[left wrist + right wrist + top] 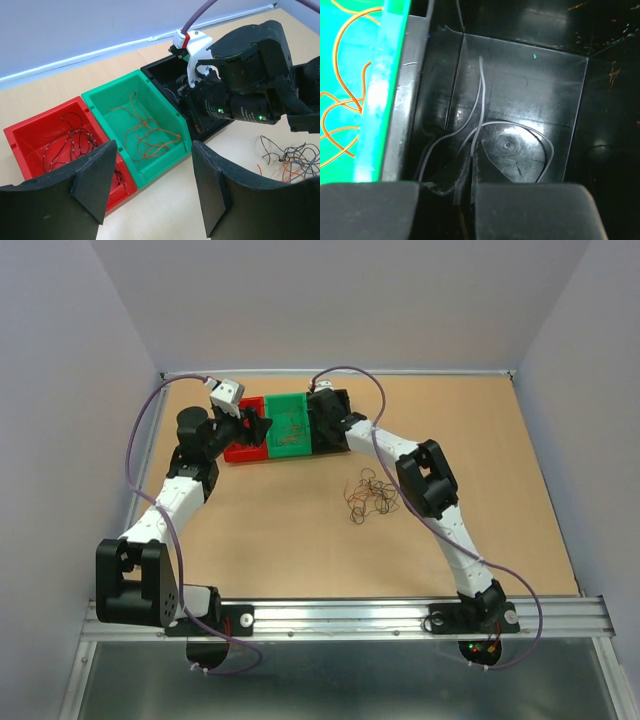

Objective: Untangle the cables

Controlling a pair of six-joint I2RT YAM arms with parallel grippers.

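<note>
The cables (pixel 370 498) lie as a loose curly bunch on the surface (pixel 280 530), in front of the row of bins and just beside the right arm's forearm. In the left wrist view the same bunch shows at the far right, dark and orange-red strands mixed, apart from the bins.

One grey wire (pixel 481 85) is inside the black bin (pixel 555 90). It rises from between the closed fingers of the right end effector (pixel 471 195), runs up the bin's floor and curves round in a loop to the right. The right end effector is reaching down into that bin with its fingers pressed together on this wire, only a hairline gap between them.

Next to the black bin, touching it, stands the green bin (pixel 112 84), which holds orange wires (pixel 147 135) spread over its floor. The red bin (pixel 40 120) stands against the green one on the other side and holds dark wires (pixel 70 145) in a tangle.

The left end effector (pixel 152 187) hangs above the near edge of the red and green bins, its fingers spread wide apart and nothing between them. In the top view it sits over the line where those two bins meet, well apart from the loose bunch.
</note>
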